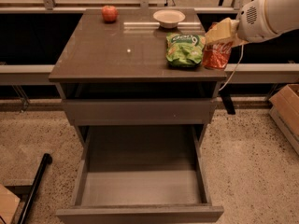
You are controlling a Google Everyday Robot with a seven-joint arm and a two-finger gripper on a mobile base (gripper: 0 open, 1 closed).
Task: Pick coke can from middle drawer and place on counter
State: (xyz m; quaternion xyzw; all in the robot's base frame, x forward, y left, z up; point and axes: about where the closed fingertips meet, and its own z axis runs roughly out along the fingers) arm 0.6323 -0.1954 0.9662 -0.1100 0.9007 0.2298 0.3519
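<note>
Our claw [217, 37] is clamped on the top of the coke can [217, 57], at the right edge of the bench [117, 55], beside a green bag [185, 49].

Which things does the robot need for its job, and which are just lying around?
For the job: can, held by the gripper at the right edge of the counter; open drawer.
Lying about: apple, bowl, green bag, box.
</note>
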